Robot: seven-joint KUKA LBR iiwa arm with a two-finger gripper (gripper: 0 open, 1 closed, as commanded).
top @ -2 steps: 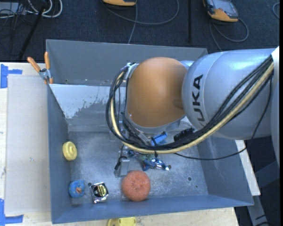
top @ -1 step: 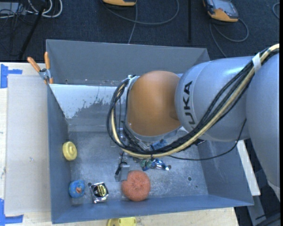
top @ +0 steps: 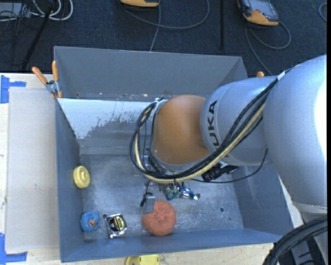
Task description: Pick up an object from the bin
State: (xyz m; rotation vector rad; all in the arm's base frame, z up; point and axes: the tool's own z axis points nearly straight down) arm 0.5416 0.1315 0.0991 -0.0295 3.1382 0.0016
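At the lower middle of the bin [top: 154, 73], the gripper [top: 148, 198] hangs just above the floor, below the orange cover [top: 176, 128] on the arm [top: 298, 120]. The arm reaches in from the right. Black and yellow cables [top: 139, 145] loop around the cover's left side and underneath it.

Gripper state: cannot be told, because the cover and cables hide most of it.

Nearest thing: a reddish round ball [top: 159, 217] with a rough surface. It lies on the floor near the front wall, directly below the gripper's dark tip, touching it or nearly so. It is not seen gripped.

Other things in the bin:
- A tape measure [top: 116, 224] lies to the left of the ball, near the front wall.
- A blue round thing [top: 89, 221] sits just beside the tape measure, in the front left corner.
- A yellow disc [top: 81, 176] lies farther back along the left wall, well apart from the gripper.
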